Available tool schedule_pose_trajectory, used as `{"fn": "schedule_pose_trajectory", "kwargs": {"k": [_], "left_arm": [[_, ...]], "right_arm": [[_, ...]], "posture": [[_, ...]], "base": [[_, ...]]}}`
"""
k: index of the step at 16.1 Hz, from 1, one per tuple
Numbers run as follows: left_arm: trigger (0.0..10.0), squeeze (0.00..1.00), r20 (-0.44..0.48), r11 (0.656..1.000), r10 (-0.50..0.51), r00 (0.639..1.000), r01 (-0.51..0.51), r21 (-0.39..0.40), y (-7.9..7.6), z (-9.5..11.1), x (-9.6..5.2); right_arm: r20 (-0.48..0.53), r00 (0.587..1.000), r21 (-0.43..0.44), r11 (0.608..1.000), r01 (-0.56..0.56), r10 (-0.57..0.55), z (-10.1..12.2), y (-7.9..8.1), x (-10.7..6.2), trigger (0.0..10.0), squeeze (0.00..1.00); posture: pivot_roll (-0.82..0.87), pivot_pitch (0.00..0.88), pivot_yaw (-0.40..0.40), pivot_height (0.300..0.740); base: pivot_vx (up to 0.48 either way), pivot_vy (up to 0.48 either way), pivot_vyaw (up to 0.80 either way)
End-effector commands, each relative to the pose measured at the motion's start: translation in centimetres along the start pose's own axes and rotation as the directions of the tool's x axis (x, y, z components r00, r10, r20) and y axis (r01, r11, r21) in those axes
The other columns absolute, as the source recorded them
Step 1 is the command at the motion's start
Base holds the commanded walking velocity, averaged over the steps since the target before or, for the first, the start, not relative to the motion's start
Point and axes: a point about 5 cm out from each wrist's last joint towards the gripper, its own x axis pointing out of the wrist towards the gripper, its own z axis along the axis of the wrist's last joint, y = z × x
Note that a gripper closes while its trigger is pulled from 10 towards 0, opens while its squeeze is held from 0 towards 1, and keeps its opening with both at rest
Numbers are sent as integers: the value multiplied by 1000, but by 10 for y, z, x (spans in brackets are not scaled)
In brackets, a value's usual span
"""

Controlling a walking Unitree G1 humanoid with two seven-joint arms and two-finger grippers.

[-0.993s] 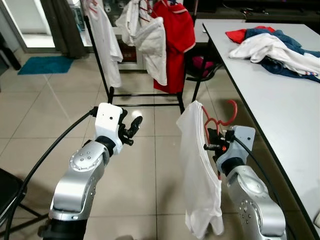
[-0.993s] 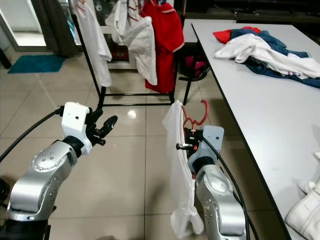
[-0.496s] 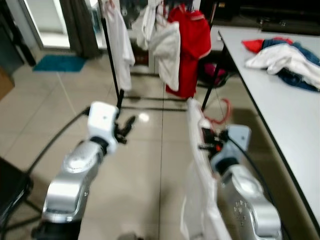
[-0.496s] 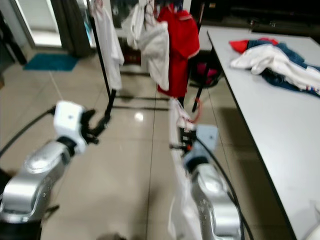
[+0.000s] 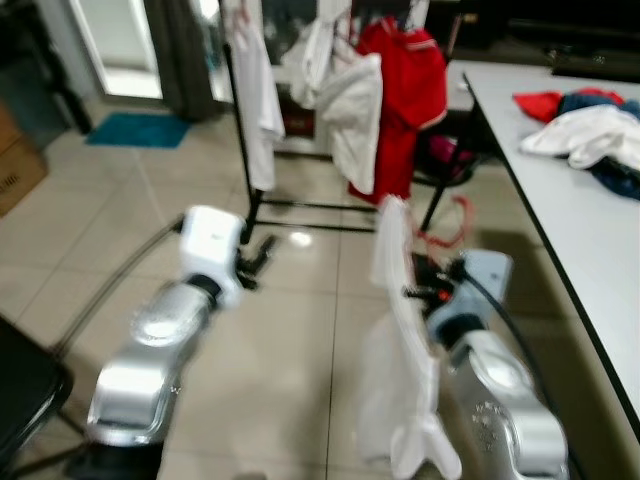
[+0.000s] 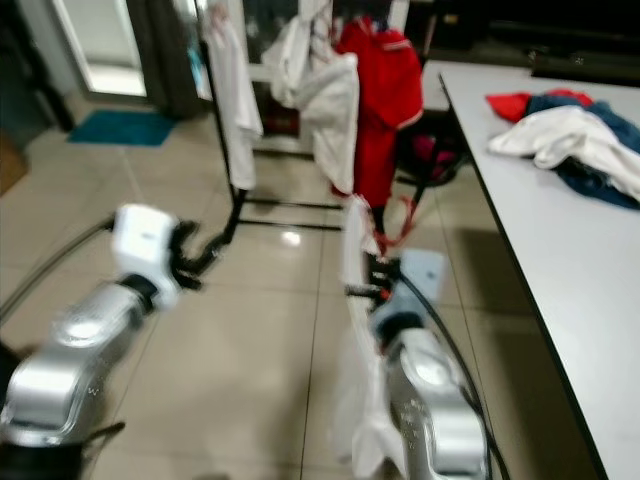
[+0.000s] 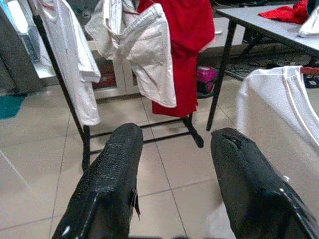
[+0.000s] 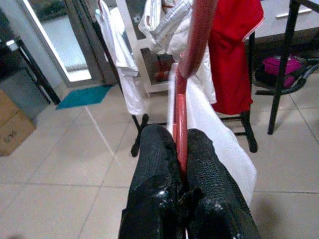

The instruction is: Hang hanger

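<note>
The right gripper (image 8: 180, 164) is clenched on the red hanger (image 8: 192, 55), whose thin rigid stem rises between its fingers. The white shirt (image 5: 400, 330) draped below the jaws is probably light, limp and prone to swaying. Retain the stem grip. The left gripper (image 7: 172, 164) is released, well apart from the hanger.

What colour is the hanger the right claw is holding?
Red. The hanger, carrying a white shirt, shows best in the right wrist view, pinched by the right claw.

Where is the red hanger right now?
The red hanger is pinched in the right pincer, with a white shirt draped on it, short of the clothes rack.
</note>
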Motion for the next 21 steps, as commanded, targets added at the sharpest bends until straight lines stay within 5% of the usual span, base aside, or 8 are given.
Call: {"fn": "schedule_pose_trajectory", "kwargs": {"k": [1,6,11,21], "left_arm": [[10000,0,10,1000,-27,1000,27,-1,-9,3,2],[10000,0,10,1000,-29,1000,29,-1,-10,3,4],[10000,0,20,1000,-26,999,26,-5,-9,5,4],[10000,0,16,999,-33,999,33,-1,-9,5,5]], "right_arm": [[48,998,-12,1000,29,-28,10,-7,-1,10000,0],[70,993,-137,986,100,-91,14,-13,1,10000,0],[75,996,-45,997,60,-56,17,-12,2,10000,0],[98,993,-28,997,68,-65,20,-13,3,10000,0]], "posture": [[21,43,-10,740],[19,49,-12,740],[27,58,-19,740],[26,64,-17,740]], "base": [[345,0,0],[343,0,0],[346,0,0],[345,0,0]]}}
